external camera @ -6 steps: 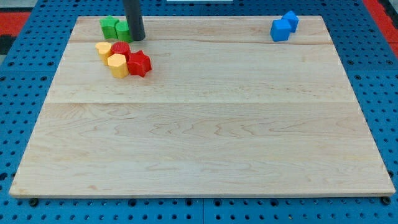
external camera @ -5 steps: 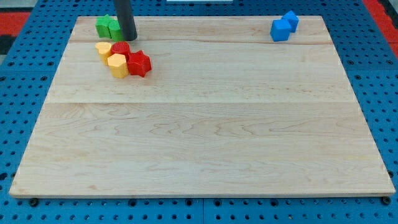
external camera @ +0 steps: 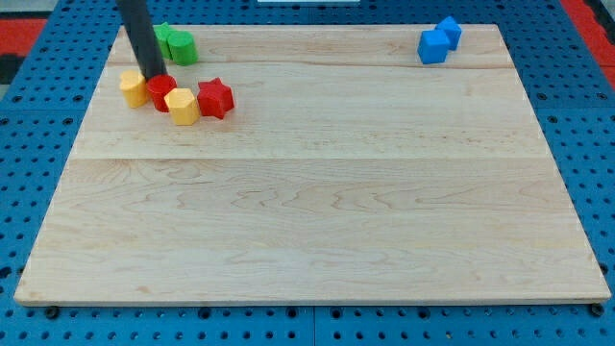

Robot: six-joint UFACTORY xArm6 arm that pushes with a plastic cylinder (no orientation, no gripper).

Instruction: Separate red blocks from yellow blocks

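Observation:
Near the view's top left of the wooden board (external camera: pixel 317 192), a row of blocks lies: a yellow block (external camera: pixel 133 88), a round red block (external camera: pixel 160 93), a yellow hexagonal block (external camera: pixel 182 106) and a red star block (external camera: pixel 215 98). My tip (external camera: pixel 154 74) stands just above the round red block, between it and the left yellow block, touching or nearly touching them. The round red block touches the yellow hexagonal block. The red star sits just right of the hexagonal block.
Two green blocks (external camera: pixel 176 44) sit at the board's top left, above the cluster, partly behind the rod. Two blue blocks (external camera: pixel 439 41) sit at the top right. A blue pegboard (external camera: pixel 29 173) surrounds the board.
My tip has moved left and down from beside the green blocks to the cluster. The left yellow block and the round red block have shifted left; the green blocks still show.

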